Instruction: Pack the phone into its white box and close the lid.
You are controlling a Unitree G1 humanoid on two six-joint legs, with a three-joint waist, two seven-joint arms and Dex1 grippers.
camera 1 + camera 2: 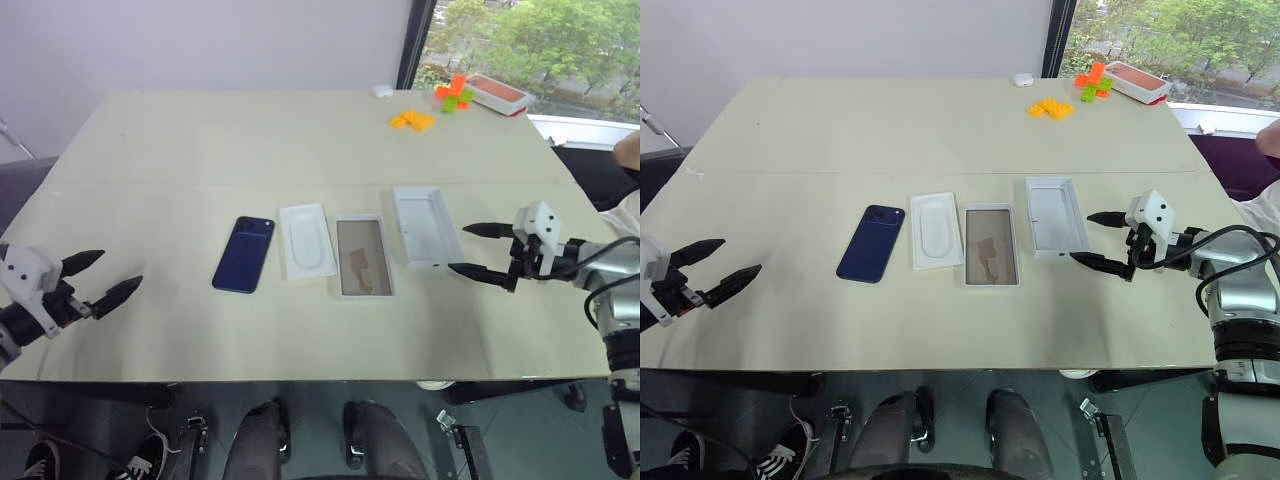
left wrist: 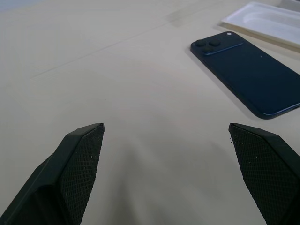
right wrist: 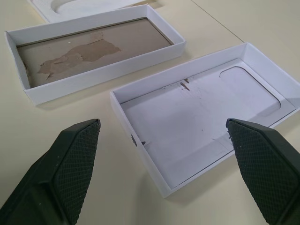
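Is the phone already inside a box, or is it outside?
Outside. The phone lies flat on the table, camera side up, beside the white insert.

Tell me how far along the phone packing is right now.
Done: nothing yet. The phone lies face down on the table, beside the loose insert.
In hand: nothing. The left gripper is open short of the phone, and the right gripper is open beside the white-lined box half.
Left: put the phone in its box and close it. The brown-bottomed box half also lies open.
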